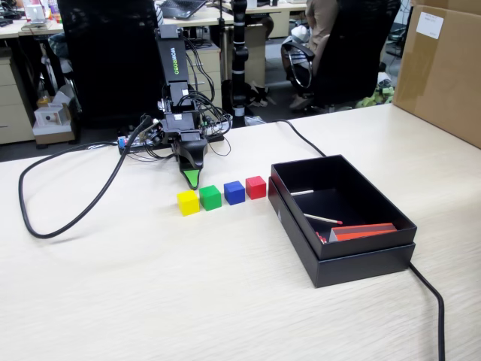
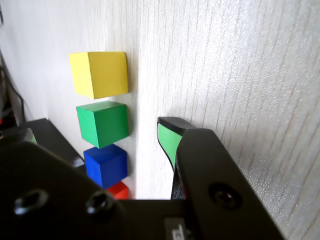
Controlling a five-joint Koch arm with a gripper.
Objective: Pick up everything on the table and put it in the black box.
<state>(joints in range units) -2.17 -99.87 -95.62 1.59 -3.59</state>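
Observation:
Four small cubes stand in a row on the table: yellow (image 1: 188, 202), green (image 1: 210, 197), blue (image 1: 234, 192) and red (image 1: 255, 187). The black box (image 1: 376, 207) stands just right of the red cube. My gripper (image 1: 193, 178) points down at the table just behind the yellow and green cubes and touches none of them. In the wrist view the gripper (image 2: 95, 136) is open and empty, with its green-padded fingertips (image 2: 167, 139) wide apart. That view shows the yellow (image 2: 100, 74), green (image 2: 102, 123), blue (image 2: 106, 165) and red (image 2: 119, 190) cubes beyond the jaws.
Two thin white sticks (image 1: 323, 219) and a flat orange-red slab (image 1: 364, 231) lie in the box. A brown carton (image 1: 443, 68) stands at the back right. Black cables loop at the left (image 1: 75, 214) and run along the box's right (image 1: 432, 297).

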